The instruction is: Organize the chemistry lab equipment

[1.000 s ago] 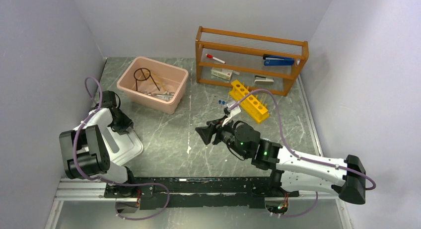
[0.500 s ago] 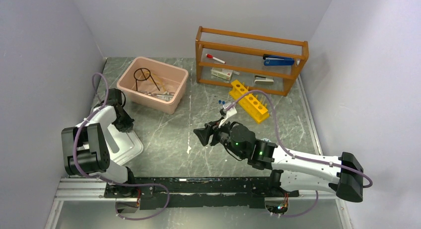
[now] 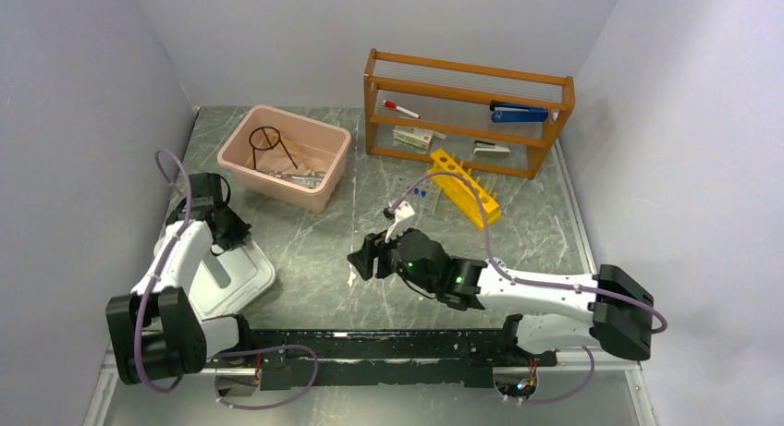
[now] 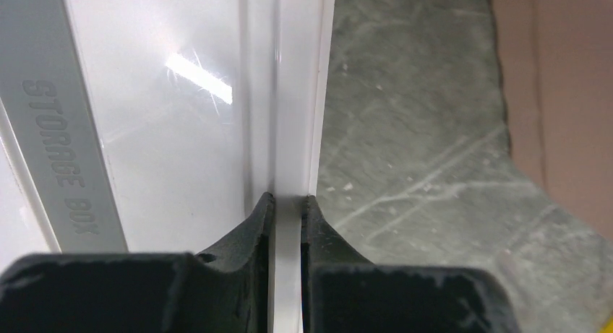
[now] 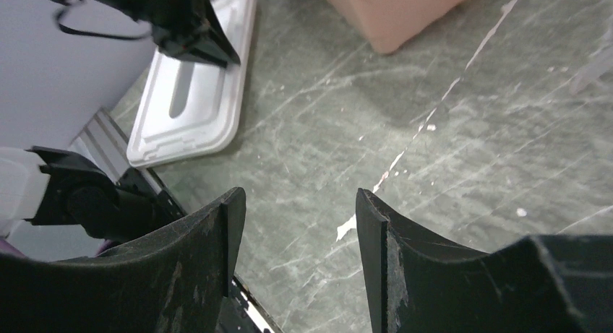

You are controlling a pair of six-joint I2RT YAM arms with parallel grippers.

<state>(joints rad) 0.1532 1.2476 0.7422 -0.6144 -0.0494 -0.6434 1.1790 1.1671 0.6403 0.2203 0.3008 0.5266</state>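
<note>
The pink bin [image 3: 337,165] holds the black wire ring stand [image 3: 265,139], silvery tongs [image 3: 294,177] and a tan piece [image 3: 296,151]. Two tiny blue-capped tubes [image 3: 414,193] lie on the table beside the yellow rack [image 3: 464,188]. My left gripper [image 4: 288,199] is shut on the right rim of the white storage-box lid [image 4: 296,94], which is being lifted at the near left [image 3: 226,280]. My right gripper [image 5: 300,196] hangs open over bare table at mid-table [image 3: 356,260], nothing between its fingers. The glass rod is not visible.
A wooden shelf [image 3: 467,121] at the back holds a red-capped marker [image 3: 400,107], a blue stapler [image 3: 518,114] and small boxes. The pink bin's corner [image 4: 556,94] is just right of the lid. Walls close in on the left, the right and the back.
My left gripper has closed on the lid's rim, and the lid has shifted slightly. The right arm has swung left and nearer, its jaws still wide.
</note>
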